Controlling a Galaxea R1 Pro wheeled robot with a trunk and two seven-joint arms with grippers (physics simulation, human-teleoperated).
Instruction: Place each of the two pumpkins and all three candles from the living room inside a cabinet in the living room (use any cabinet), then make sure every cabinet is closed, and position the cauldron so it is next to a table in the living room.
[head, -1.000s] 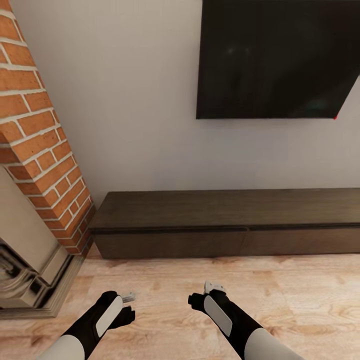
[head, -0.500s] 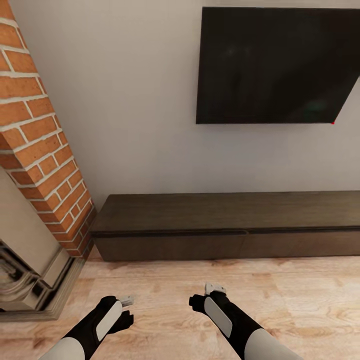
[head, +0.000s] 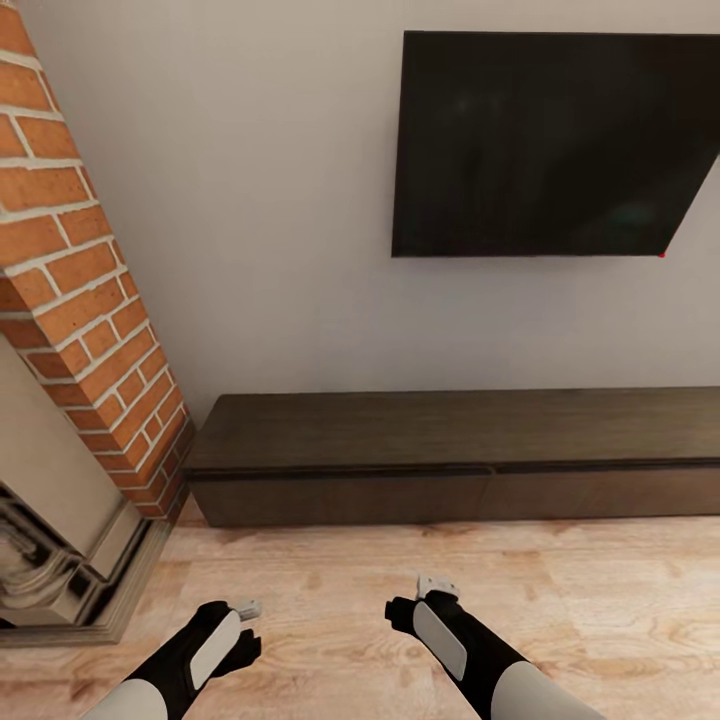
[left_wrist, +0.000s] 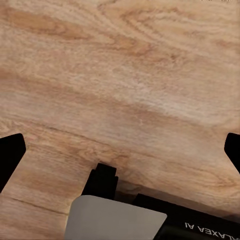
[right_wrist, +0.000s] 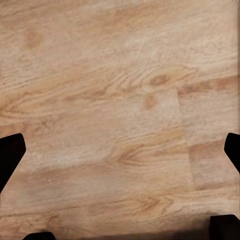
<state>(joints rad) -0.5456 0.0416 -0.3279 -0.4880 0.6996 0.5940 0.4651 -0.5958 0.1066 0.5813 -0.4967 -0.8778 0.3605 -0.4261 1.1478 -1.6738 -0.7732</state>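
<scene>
At the far left of the head view stood the brick fireplace (head: 85, 290), its red-orange chimney breast slanting up the frame and its pale stone surround (head: 60, 560) resting on the light wood plank floor (head: 330, 580). Just beside its base began the cabinet (head: 450, 455), a long, low dark-brown unit set against the grey wall (head: 250, 200); both flat fronts sat flush and closed, and its top was bare. Above the right part of the cabinet hung a black television (head: 550, 145) (a tiny red dot showed at its lower right corner).

Low in the frame, the left hand (head: 247, 612) hung over the floor, near the fireplace side, and the right hand (head: 433, 588) hovered over the planks further right, well short of the cabinet. In the left wrist view the left hand (left_wrist: 120, 150) had its dark fingertips (left_wrist: 11, 155) spread to the frame's edges, wide apart with nothing between them. The right hand (right_wrist: 120, 150) likewise showed fingertips (right_wrist: 10, 152) far apart over bare planks, holding nothing.
</scene>
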